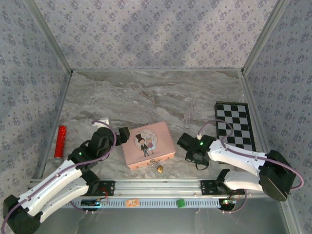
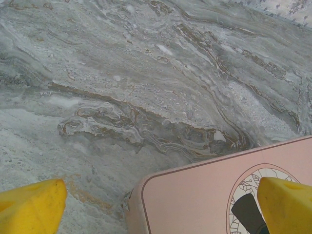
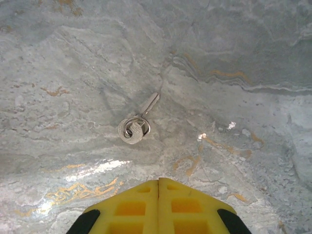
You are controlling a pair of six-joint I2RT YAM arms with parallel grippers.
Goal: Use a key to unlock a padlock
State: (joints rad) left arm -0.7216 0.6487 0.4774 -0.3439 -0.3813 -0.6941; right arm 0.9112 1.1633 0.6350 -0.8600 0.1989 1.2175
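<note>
Brass-gold and tiny, the padlock (image 1: 159,168) sits just beside the near edge of the pink tin (image 1: 148,146). Right of the tin, the right gripper (image 3: 158,183), the nearer one, is pinched shut on nothing. The key (image 3: 136,127) lies just ahead of its tips, blade slanting away to the right. The left gripper (image 1: 122,134) gapes empty at the tin's left corner.

No writing can be read.
The pink tin (image 1: 148,145), just right of the left gripper (image 1: 123,134), bears a drawn couple in an oval, with no lettering legible. The orange tag (image 1: 131,203) on the rail (image 1: 156,185) by the arm bases is too small to read.
</note>
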